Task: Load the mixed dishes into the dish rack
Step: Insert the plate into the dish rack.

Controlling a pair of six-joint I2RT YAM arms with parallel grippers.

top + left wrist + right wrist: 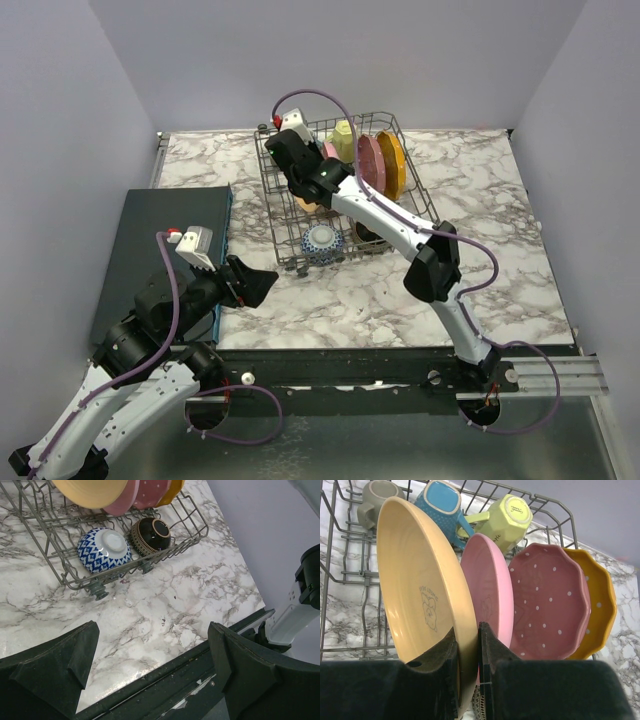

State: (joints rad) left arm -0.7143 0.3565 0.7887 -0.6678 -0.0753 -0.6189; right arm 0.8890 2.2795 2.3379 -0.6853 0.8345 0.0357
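The dish rack (272, 205) stands at the back middle of the table. My right gripper (468, 650) reaches into it and is shut on the rim of a pale yellow plate (420, 590), which stands upright on edge. Behind that plate stand a plain pink plate (492, 590), a dotted scalloped pink plate (550, 605) and a scalloped orange plate (600, 605). Grey (377, 495), blue (442, 505) and yellow (507, 515) mugs lie at the rack's far end. A blue-white bowl (105, 550) and a dark brown bowl (150, 535) sit at its near end. My left gripper (152, 655) hangs open over the table's front left part.
A dark flat mat (165, 250) lies on the left of the marble table (480, 260), beside my left arm. The right arm's elbow (437, 262) rises over the table to the right of the rack. Walls close the table in on three sides.
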